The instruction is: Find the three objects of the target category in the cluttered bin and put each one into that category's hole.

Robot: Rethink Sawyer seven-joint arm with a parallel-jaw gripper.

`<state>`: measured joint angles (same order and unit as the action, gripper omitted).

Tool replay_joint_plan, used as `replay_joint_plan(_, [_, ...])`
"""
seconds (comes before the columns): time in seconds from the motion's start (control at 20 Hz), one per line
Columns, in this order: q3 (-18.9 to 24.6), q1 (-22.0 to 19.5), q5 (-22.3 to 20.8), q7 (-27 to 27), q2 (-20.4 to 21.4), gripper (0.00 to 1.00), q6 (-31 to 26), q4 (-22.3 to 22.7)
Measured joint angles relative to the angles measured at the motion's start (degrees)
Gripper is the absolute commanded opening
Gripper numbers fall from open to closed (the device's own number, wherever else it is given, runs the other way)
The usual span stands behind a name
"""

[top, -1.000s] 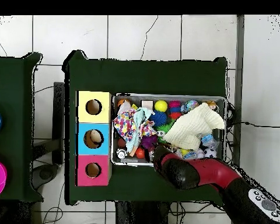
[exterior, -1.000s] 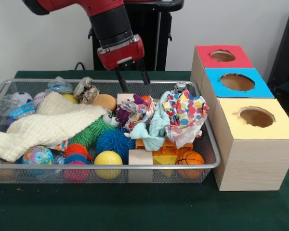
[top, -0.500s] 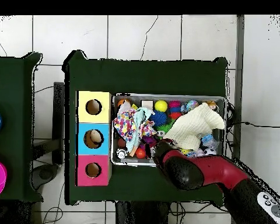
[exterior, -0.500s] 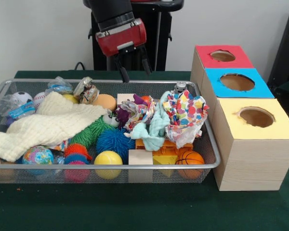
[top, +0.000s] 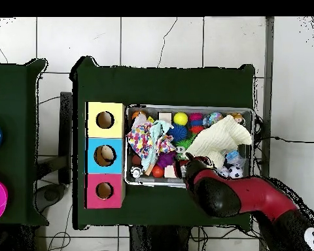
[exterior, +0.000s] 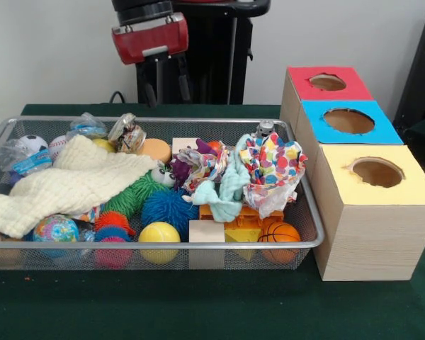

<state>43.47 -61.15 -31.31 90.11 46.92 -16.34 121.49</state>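
My gripper [exterior: 166, 91] hangs open and empty above the back rim of the wire mesh bin [exterior: 163, 245], about at its middle and well clear of the contents. In the overhead view the red arm [top: 218, 195] covers the bin's bottom right part. The bin holds a cream cloth [exterior: 71, 184], a polka-dot cloth [exterior: 273, 166], a mint cloth [exterior: 223, 191], a yellow ball [exterior: 159, 234], a basketball [exterior: 279, 232], a blue spiky ball [exterior: 168, 207], a globe ball [exterior: 55, 229] and a wooden block [exterior: 206, 231].
Right of the bin stand three boxes in a row, each with a round hole on top: red [exterior: 301, 88], blue [exterior: 382, 131], yellow [exterior: 368, 219]. A black pedestal stands behind the gripper. Something tan shows inside the blue box's hole [top: 105, 155].
The gripper has risen from just over the bin's back rim and moved left in the front view, still open and empty. The bin's contents have not shifted.
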Motion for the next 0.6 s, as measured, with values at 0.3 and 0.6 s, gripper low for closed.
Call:
replay_joint_plan(0.3, [-1.75, -0.8, -1.97, 0.0, 1.72, 1.0, -0.64, 0.01])
replay_joint_plan(0.6, [-3.14, -1.71, -4.52, 0.0, 1.77, 1.0, -0.66, 0.02])
